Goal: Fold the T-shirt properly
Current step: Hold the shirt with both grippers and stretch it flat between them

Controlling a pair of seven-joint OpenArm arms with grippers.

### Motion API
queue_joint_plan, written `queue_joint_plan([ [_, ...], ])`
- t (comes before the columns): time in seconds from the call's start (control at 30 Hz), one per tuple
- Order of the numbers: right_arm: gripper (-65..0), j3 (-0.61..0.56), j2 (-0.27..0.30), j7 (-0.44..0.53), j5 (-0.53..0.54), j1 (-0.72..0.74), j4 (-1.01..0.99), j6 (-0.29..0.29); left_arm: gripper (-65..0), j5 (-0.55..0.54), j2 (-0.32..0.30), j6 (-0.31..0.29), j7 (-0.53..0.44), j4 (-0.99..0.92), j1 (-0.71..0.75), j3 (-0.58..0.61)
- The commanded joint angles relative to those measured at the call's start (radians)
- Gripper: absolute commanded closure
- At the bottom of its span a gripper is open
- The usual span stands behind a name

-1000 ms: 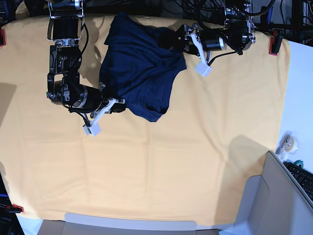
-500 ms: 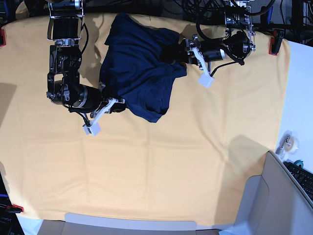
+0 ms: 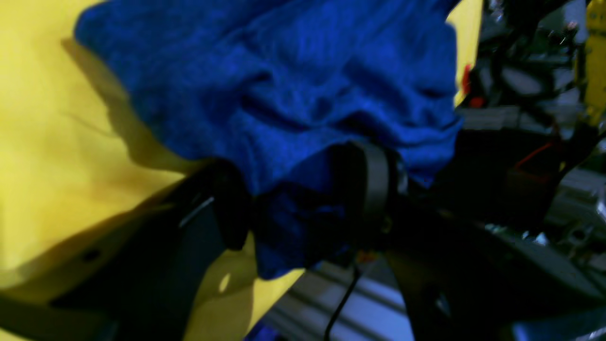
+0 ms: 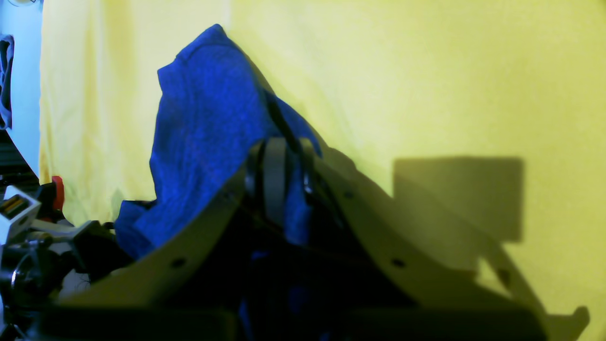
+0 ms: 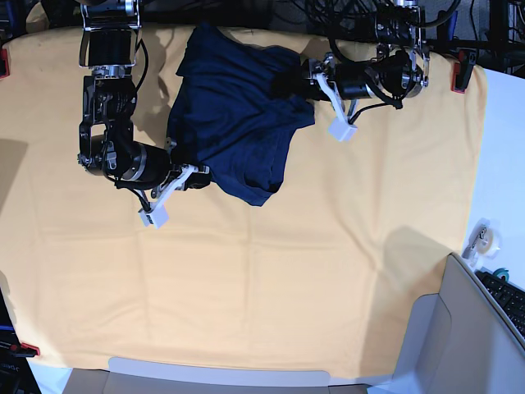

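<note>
T-shirt [image 5: 234, 123] sits bunched at approx 12 o'clock of the yellow-orange table cloth [image 5: 287, 271], long axis running roughly 11-to-5 in base view. Right gripper [image 4: 279, 189] is clamped on a fold at the shirt's 8 o'clock edge; left gripper [image 5: 297, 84] is at the 2 o'clock edge, so each arm is nearest its own side. Left wrist view shows fabric lying between the left fingers [image 3: 374, 189] w/ jaws fairly wide; can't tell if it's pinched yet. Base view hides both jaw gaps; wrist views don't show overall shirt layout. Prob. next: spread shirt out flat.
</note>
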Motion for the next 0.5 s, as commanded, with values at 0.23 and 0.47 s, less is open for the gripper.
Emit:
queue_joint_plan([
  [0.23, 0.0, 0.003, 0.008, 0.013, 0.015, 0.023, 0.017, 0.005, -28.4, 0.046, -0.003, 0.019, 0.023, 0.006, 0.001, 0.059],
  [0.47, 0.0, 0.005, 0.008, 0.013, 0.015, 0.023, 0.017, 0.005, -28.2, 0.046, 0.037, 0.019, 0.018, 0.006, 0.001, 0.091],
])
